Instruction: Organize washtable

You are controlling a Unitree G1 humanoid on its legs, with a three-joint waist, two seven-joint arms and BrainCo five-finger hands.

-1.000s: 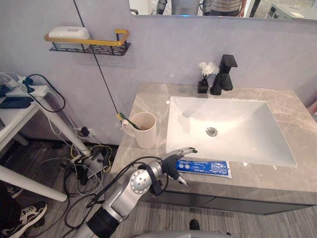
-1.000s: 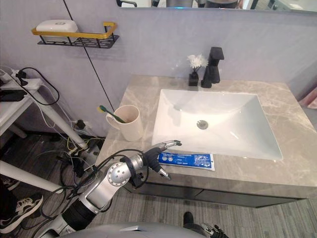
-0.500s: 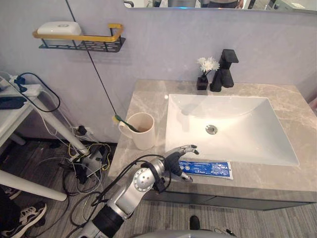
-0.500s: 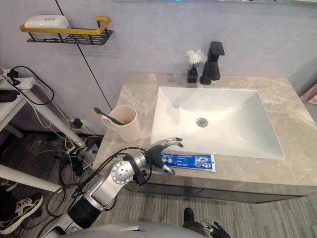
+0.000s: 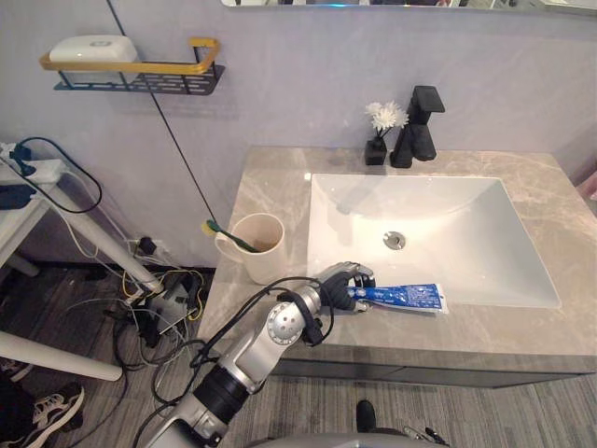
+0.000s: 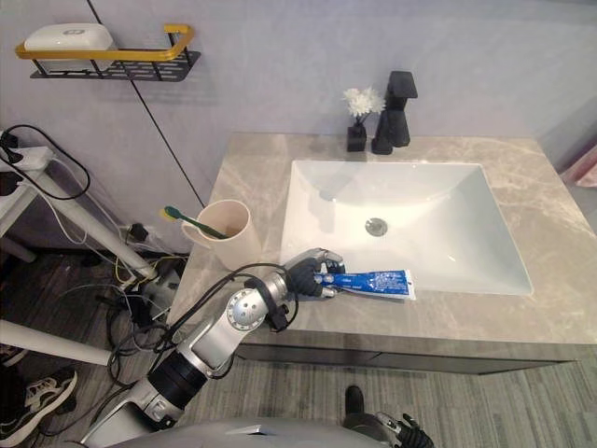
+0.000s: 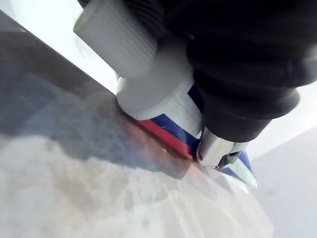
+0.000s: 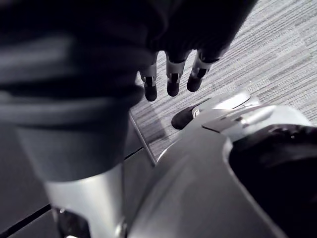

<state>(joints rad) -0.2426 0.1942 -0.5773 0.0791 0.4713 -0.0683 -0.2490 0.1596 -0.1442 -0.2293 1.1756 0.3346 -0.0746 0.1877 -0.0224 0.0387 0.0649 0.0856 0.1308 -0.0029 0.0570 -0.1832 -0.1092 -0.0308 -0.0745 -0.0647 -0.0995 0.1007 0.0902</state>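
Marble washtable (image 5: 270, 187), white-capped blue-and-white toothpaste tube (image 5: 410, 297), left hand (image 5: 340, 283) curled round it, right hand (image 8: 171, 82) relaxed

Left hand (image 5: 341, 286) curled (gripping), right hand (image 8: 171, 74) relaxed

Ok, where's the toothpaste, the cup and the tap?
toothpaste tube (image 5: 407, 297): left eye view, middle of its blue body.
cup (image 5: 261, 262): left eye view, its outer wall.
tap (image 5: 422, 140): left eye view, its black upright body.
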